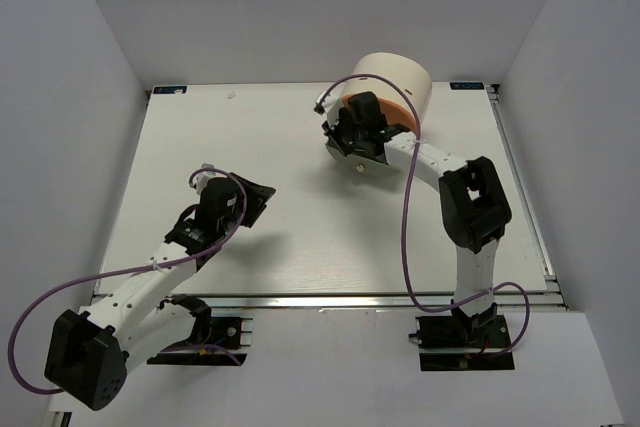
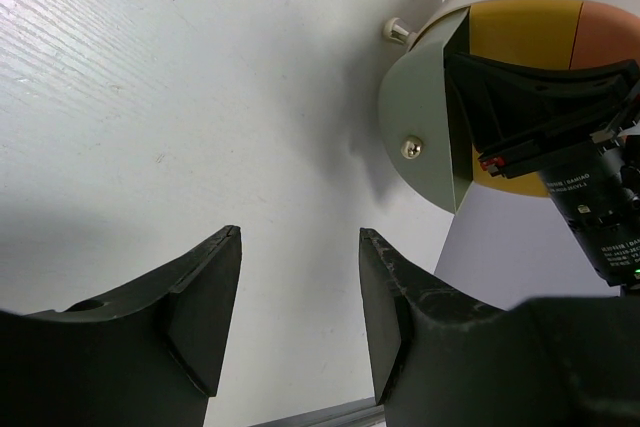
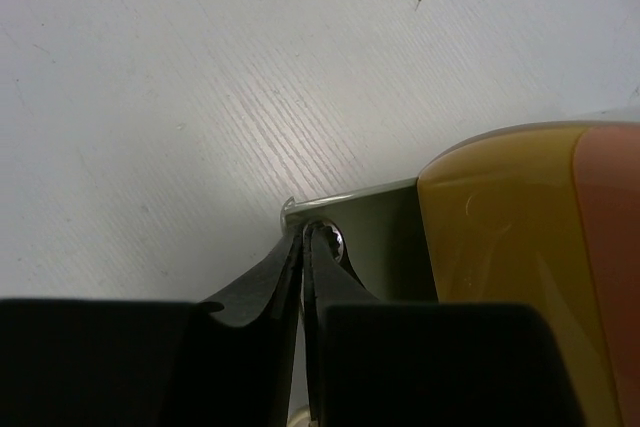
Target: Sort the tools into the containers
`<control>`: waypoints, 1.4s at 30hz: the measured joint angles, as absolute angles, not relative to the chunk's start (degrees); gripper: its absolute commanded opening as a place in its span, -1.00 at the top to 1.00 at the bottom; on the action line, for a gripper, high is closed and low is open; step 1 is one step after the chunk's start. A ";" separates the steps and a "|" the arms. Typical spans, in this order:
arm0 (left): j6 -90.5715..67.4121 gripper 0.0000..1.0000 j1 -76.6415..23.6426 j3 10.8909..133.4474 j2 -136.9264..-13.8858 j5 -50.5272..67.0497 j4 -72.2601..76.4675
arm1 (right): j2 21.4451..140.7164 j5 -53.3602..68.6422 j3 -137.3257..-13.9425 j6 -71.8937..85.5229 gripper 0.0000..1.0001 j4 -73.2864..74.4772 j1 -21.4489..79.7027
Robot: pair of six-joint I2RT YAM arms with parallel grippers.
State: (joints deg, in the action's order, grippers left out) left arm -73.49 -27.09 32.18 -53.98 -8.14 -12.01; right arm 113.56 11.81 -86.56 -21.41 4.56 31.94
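Observation:
My right gripper [image 3: 303,242] is shut on the small silver wrench [image 3: 338,243]. Only the wrench's ring end shows beside the fingertips, over the pulled-out pale grey drawer [image 3: 385,232]. Next to it are the yellow drawer [image 3: 500,217] and the orange drawer [image 3: 612,247]. From above, the right gripper [image 1: 355,142] sits against the front of the cream drum cabinet [image 1: 400,79]. My left gripper [image 2: 300,247] is open with nothing between its fingers, well above the table left of centre [image 1: 255,202]. It looks at the grey drawer front [image 2: 425,117] and its knob [image 2: 410,147]. No screwdrivers show.
The right arm's wrist camera [image 2: 590,197] hangs in front of the cabinet. Purple cables [image 1: 408,237] loop from both arms. White walls close the table on three sides, and a metal rail [image 1: 330,299] runs along the near edge.

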 measured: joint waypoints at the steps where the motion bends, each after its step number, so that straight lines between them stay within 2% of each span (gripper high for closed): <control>1: -73.49 -0.21 -27.09 32.18 -53.98 -8.14 -11.99 | 113.30 12.16 -86.48 -21.32 0.77 4.56 31.88; 8: -73.49 -0.21 -27.07 32.18 -55.07 -7.94 -11.29 | 104.44 16.01 -85.25 -22.72 0.67 3.90 31.66; 10: -73.49 -0.21 -27.07 32.18 -55.53 -7.86 -11.09 | 101.78 18.98 -85.30 -26.20 0.82 4.67 31.48; 11: -73.47 -0.21 -27.07 32.18 -55.72 -7.81 -10.98 | 100.86 21.02 -85.32 -28.45 0.96 6.15 31.46; 17: -73.45 -0.22 -27.07 32.18 -55.92 -7.53 -10.63 | 103.48 26.52 -85.12 -39.66 1.00 20.03 31.31; 24: -73.45 -0.23 -27.05 32.18 -55.88 -7.42 -10.22 | 109.45 16.12 -80.34 -37.10 1.00 22.74 31.29; 33: -73.47 -0.22 -27.05 32.18 -55.29 -7.44 -10.24 | 111.53 -3.42 -80.27 -32.42 1.00 13.45 31.77; 42: -73.47 -0.23 -27.05 32.18 -55.29 -7.42 -10.20 | 112.29 -12.99 -79.70 -33.50 1.00 5.78 31.97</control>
